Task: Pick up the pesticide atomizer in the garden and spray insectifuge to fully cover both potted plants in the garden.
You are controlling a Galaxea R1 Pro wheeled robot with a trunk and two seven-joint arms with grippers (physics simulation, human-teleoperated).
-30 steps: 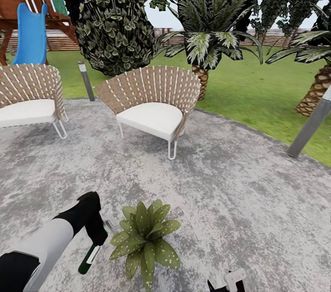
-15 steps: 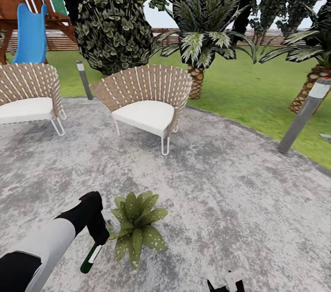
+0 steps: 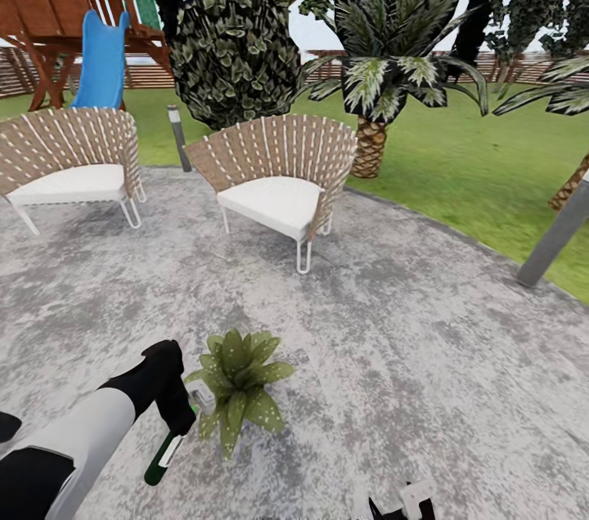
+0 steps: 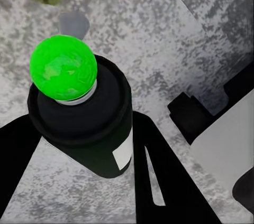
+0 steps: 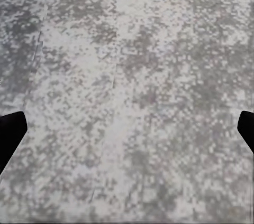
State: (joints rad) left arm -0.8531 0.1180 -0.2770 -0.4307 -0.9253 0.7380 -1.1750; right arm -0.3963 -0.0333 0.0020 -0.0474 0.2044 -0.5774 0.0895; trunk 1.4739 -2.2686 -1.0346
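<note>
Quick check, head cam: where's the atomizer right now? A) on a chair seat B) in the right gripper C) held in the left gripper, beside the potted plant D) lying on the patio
C: the left gripper is shut on the pesticide atomizer, with its nozzle end toward the potted plant on the patio; the left wrist view shows the bottle between the fingers.

Left gripper points down, clamped on the pesticide atomizer; right gripper fingertips spread wide
</note>
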